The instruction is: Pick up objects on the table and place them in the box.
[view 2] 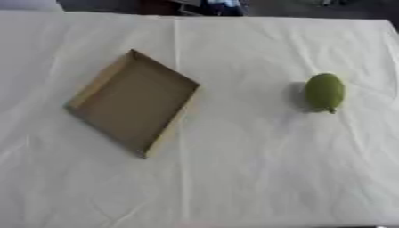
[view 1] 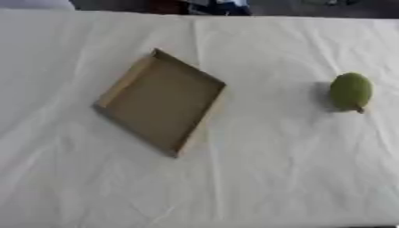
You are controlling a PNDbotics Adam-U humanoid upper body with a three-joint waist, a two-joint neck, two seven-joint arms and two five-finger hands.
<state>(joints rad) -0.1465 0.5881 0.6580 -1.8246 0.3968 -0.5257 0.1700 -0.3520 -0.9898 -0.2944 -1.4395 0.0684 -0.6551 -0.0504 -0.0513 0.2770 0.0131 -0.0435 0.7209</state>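
A shallow brown cardboard box (view 1: 124, 81) lies open and turned at an angle on the white tablecloth, left of the middle. Nothing lies inside it. A green pear-like fruit (view 1: 350, 91) rests on the cloth to the right, well apart from the box, its short stem pointing toward the near side. Neither of my hands shows in either view.
The white cloth (view 1: 257, 169) covers the whole table and is creased with fold lines. Dark shapes sit beyond the far edge (view 1: 210, 6). The table's near edge shows at the bottom right corner.
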